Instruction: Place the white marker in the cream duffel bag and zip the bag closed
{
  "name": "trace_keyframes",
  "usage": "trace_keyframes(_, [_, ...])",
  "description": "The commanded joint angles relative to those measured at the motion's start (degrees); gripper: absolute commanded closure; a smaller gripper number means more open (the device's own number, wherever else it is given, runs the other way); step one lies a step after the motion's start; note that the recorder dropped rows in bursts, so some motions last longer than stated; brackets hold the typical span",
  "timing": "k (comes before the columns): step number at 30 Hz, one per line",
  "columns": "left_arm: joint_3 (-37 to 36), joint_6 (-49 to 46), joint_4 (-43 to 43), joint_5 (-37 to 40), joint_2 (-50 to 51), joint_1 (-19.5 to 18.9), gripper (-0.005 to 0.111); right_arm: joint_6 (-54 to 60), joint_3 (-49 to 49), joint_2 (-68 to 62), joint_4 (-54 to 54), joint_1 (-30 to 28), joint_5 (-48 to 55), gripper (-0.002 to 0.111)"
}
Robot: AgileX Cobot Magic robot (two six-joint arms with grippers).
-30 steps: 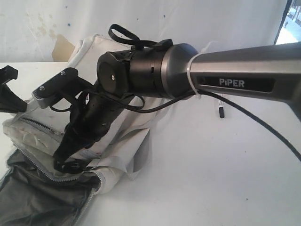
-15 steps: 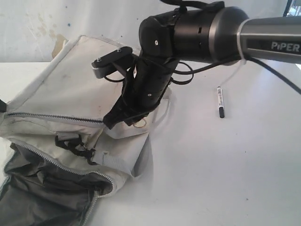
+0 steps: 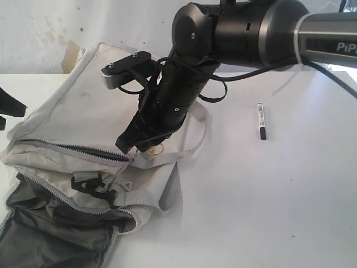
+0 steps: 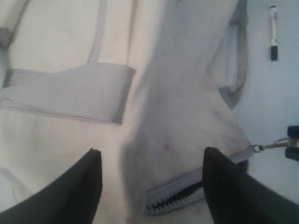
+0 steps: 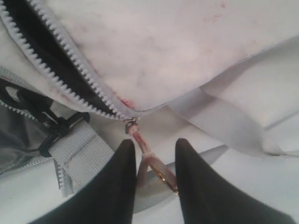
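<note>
Right claw (image 5: 154, 142) narrow, pinkish zipper pull strap (image 5: 142, 156) between its fingers; we cannot tell if pinched. Left claw (image 4: 152, 156) wide over cream fabric duffel bag (image 3: 83, 111). Slim white black-capped marker (image 3: 261, 120) lies on white tabletop (image 3: 251, 195), apart from bag on right arm's side, long axis near-to-far.

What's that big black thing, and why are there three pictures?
It is a robot with two arms. One picture shows the whole table; the other two come from little cameras on each wrist. On the table lie a cream duffel bag, partly unzipped, and a white marker off by itself. The right tool has the bag's zipper pull between its fingers; I cannot tell if it pinches. The left tool is open above the bag, holding nothing.
</note>
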State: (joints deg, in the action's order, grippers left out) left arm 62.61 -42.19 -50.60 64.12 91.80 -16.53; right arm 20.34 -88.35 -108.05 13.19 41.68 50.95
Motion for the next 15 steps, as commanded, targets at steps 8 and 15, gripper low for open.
trace_keyframes(8, [0.11, -27.48, -5.46, 4.72, -8.24, 3.08, 0.043, 0.90, -1.04, 0.66, 3.28, 0.08, 0.36, 0.108])
trace_keyframes(15, [0.07, -31.48, -0.99, 3.13, -8.53, 10.77, 0.043, 0.52, -2.56, 2.93, 3.28, -0.04, 0.60, 0.108])
